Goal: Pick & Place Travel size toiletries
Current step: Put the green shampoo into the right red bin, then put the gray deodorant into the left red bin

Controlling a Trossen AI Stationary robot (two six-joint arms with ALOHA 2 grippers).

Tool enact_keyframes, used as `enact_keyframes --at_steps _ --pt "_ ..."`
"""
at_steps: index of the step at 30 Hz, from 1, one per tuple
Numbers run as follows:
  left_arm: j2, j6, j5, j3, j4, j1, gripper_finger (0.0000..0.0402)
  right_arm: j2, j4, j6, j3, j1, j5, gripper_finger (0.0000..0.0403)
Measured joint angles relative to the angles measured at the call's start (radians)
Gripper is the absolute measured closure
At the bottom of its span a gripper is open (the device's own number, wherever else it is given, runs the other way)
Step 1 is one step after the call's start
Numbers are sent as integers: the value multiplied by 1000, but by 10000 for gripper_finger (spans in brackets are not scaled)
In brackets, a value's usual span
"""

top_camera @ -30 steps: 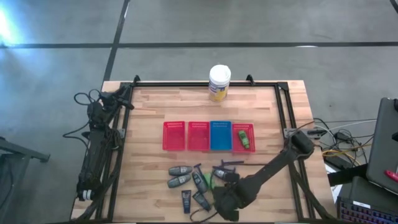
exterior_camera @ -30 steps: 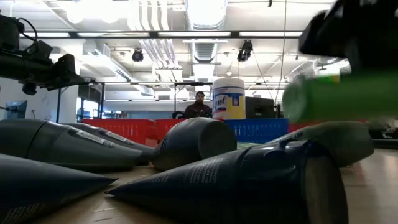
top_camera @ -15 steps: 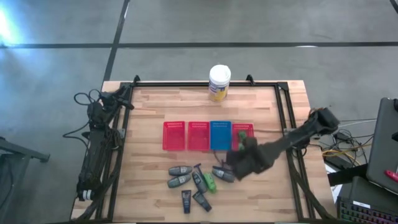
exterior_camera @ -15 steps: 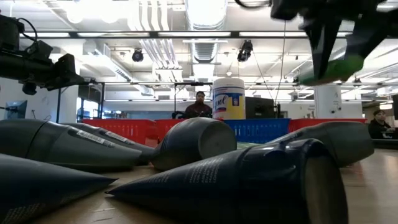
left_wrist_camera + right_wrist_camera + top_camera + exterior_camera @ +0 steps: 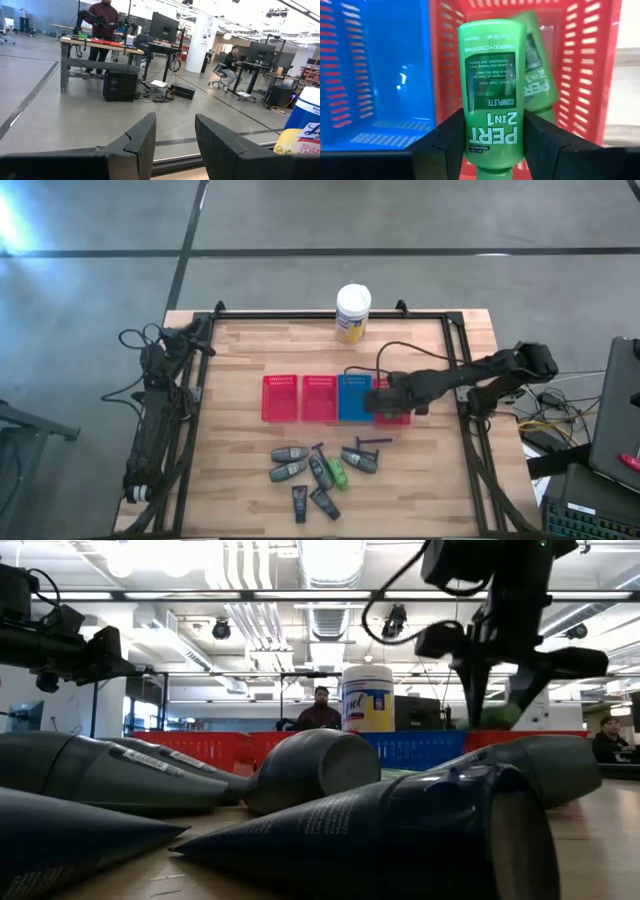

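While the high view is read first, the right tool [image 5: 383, 400] is found over the rightmost red tray [image 5: 397, 417], having been carried there from the pile of toiletries [image 5: 318, 470] near the table's front edge, where it was 1 second ago. The green bottle it carries is hidden beneath the arm in this view. Behind it, well apart toward the table's [image 5: 240, 360] far edge, stands the white-lidded jar [image 5: 352, 312]. The left arm waits off the table's left side.

From the low view, the right tool [image 5: 500, 705] is seen hanging above the row of trays, with a green bottle [image 5: 497, 716] showing at its tip; grey bottles and black tubes lie in the foreground, far nearer the camera than the tool.

In the left wrist view, the left tool [image 5: 175, 145] is seen parted, with nothing between its fingers, pointed out over the room.

In the right wrist view, the right tool [image 5: 487, 145] is clamped on 1 green bottle [image 5: 491, 85], label up. Directly beneath it lies a 2nd green bottle [image 5: 537, 75] already in the red tray [image 5: 605, 65], with the blue tray [image 5: 375, 75] just beside.

The carry appears finished; lowering and release into the red tray is judged to be what remains for this item.
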Motion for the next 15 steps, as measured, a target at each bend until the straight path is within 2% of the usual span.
enact_keyframes --at_steps 7,15 --pt "0 0 0 0 0 0 259 5 6 3 -31 -32 -7 245" --pt "0 0 0 0 0 0 259 4 5 2 -32 -31 18 171"
